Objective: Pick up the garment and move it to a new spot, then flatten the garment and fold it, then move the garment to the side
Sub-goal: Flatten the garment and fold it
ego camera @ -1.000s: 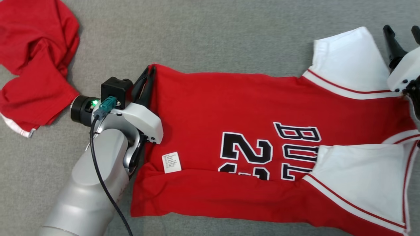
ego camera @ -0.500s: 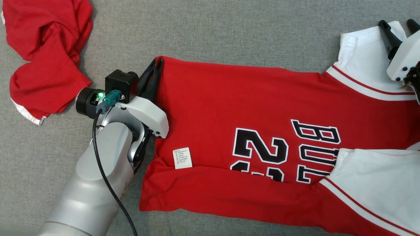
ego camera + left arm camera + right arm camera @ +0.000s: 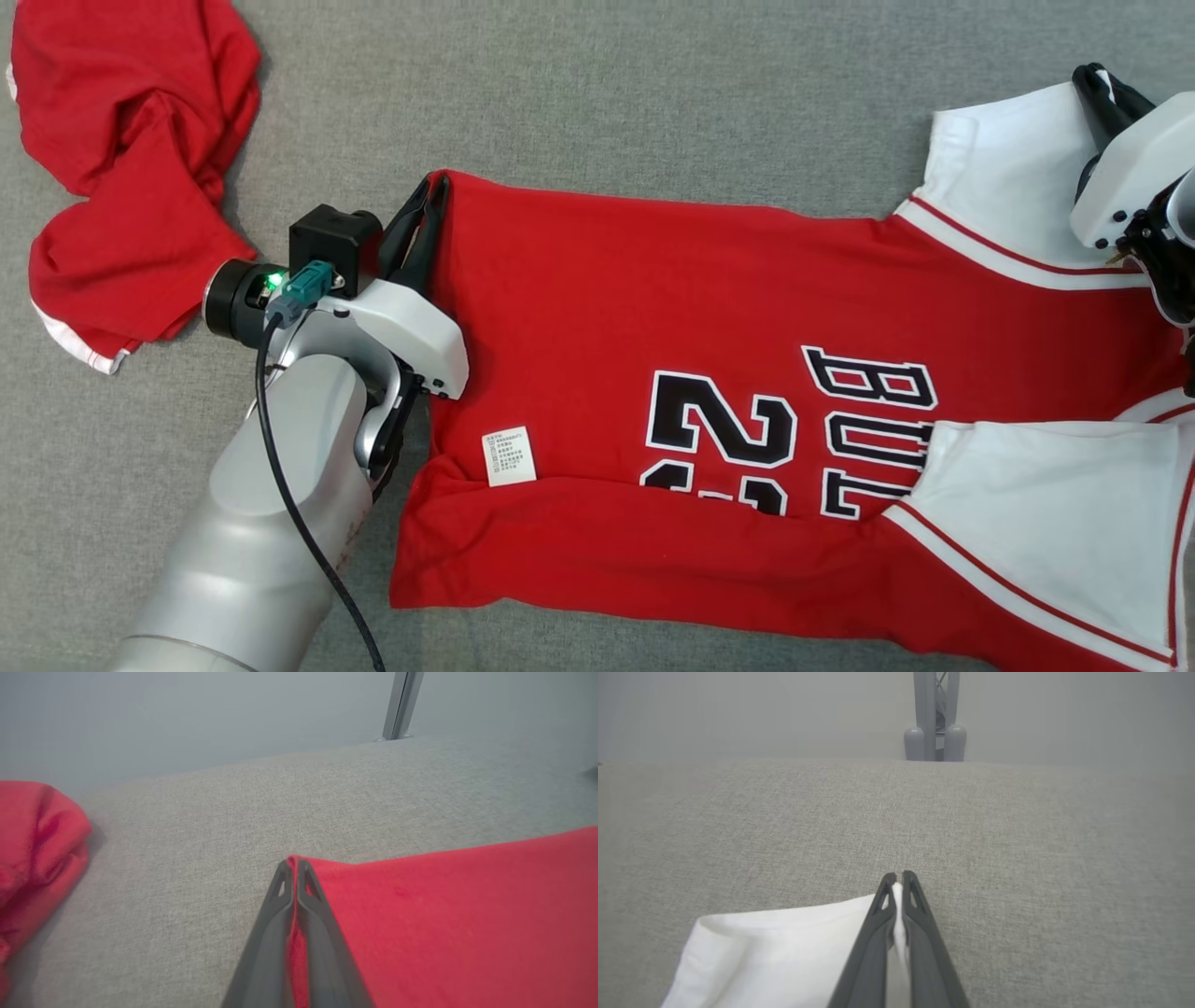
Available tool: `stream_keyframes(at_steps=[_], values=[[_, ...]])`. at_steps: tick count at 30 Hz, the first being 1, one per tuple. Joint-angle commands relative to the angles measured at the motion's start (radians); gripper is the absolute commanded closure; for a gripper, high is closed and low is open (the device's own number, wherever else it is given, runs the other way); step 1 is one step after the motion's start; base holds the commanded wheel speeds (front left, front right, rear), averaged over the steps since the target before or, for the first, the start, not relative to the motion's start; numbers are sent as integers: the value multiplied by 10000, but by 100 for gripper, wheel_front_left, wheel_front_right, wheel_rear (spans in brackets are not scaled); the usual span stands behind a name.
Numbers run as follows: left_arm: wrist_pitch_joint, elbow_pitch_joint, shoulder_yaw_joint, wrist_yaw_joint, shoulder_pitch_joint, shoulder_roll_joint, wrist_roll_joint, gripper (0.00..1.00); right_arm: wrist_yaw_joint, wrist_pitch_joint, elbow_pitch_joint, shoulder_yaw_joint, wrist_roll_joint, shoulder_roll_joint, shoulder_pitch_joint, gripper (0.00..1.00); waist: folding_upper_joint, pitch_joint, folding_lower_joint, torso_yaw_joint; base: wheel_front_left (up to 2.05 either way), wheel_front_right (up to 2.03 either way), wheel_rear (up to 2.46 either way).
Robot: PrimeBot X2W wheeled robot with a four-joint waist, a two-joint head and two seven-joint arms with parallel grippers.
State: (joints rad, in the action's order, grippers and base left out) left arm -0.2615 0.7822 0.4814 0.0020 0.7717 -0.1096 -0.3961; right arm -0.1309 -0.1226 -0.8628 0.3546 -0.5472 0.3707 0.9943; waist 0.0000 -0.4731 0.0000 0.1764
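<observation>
L gripper [image 3: 434, 184] clamped on far-left hem corner [image 3: 459, 189] of jersey [image 3: 700, 308], R gripper [image 3: 899, 876] pinching far-right white sleeve [image 3: 1018, 177] edge, jersey spread centre-right; thin R bite could slip under tension, skewing the fold.

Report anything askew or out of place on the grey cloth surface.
The red-and-white basketball jersey is not flat: its near edge is folded up over the black number, and a white sleeve lies across the lettering. A crumpled red garment sits apart at the far left.
</observation>
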Motion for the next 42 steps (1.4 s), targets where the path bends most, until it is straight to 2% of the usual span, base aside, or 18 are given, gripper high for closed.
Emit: stream_keyframes(at_steps=[1, 11, 19, 36, 42], values=[[-39, 42, -78, -21, -58, -82, 71, 100, 4, 211, 17, 61, -59, 91, -94, 100, 0, 146, 0, -101, 0, 0, 0], [-39, 165, -275, -28, -428, -233, 190, 100, 4, 1749, 470, 580, -602, 65, -620, 100, 0, 947, 0, -643, 0, 0, 0], [-39, 507, -151, -93, -785, -412, 316, 100, 4, 2193, 1263, 654, -1135, 33, -1660, 100, 0, 1781, 0, -1087, 0, 0, 0], [55, 653, 298, -291, -1853, -935, 433, 100, 4, 853, 3828, 261, -1856, 424, -4874, 100, 0, 3279, 0, -1386, 0, 0, 0], [357, 220, 560, -435, -2476, -1255, 438, 100, 4, -456, 5138, -260, -2204, 570, -6366, 100, 0, 3628, 0, -1427, 0, 0, 0]])
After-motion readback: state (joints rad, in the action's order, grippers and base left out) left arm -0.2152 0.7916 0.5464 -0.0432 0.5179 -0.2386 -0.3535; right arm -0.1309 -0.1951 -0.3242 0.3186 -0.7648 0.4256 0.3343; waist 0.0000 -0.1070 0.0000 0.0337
